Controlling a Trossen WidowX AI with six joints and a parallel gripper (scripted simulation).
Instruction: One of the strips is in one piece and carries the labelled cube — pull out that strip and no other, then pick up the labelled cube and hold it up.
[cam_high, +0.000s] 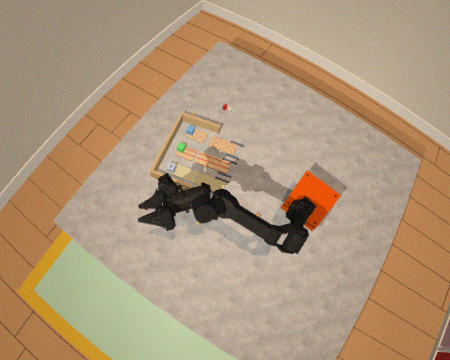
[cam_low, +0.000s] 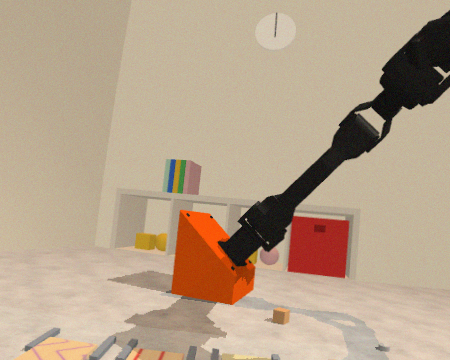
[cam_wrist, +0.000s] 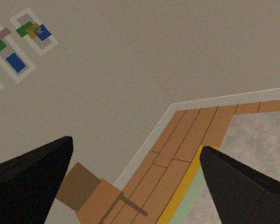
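Note:
My gripper (cam_high: 140, 212) (cam_wrist: 139, 148) is open and empty, raised beside the wooden tray's near-left corner. A pale cube with a dark mark (cam_high: 171, 166) sits at the far end of the pale yellow strip (cam_high: 192, 175) (cam_low: 245, 357). That strip looks unbroken where it shows; the arm hides part of its edge. A green cube (cam_high: 181, 146) sits by the red-striped strip (cam_high: 212, 161) (cam_low: 155, 355), which shows a gap along its length. A blue cube (cam_high: 190, 130) sits by the zigzag strip (cam_high: 222, 144) (cam_low: 60, 349), which is in two separated pieces.
A wooden wall (cam_high: 167, 144) runs around the strips' far ends. Grey guides (cam_high: 231, 159) (cam_low: 103, 347) flank their near ends. The orange base (cam_high: 312, 192) (cam_low: 200, 265) carries the arm. A small brown cube (cam_high: 257, 214) (cam_low: 281, 316) and a red object (cam_high: 225, 107) lie on the floor.

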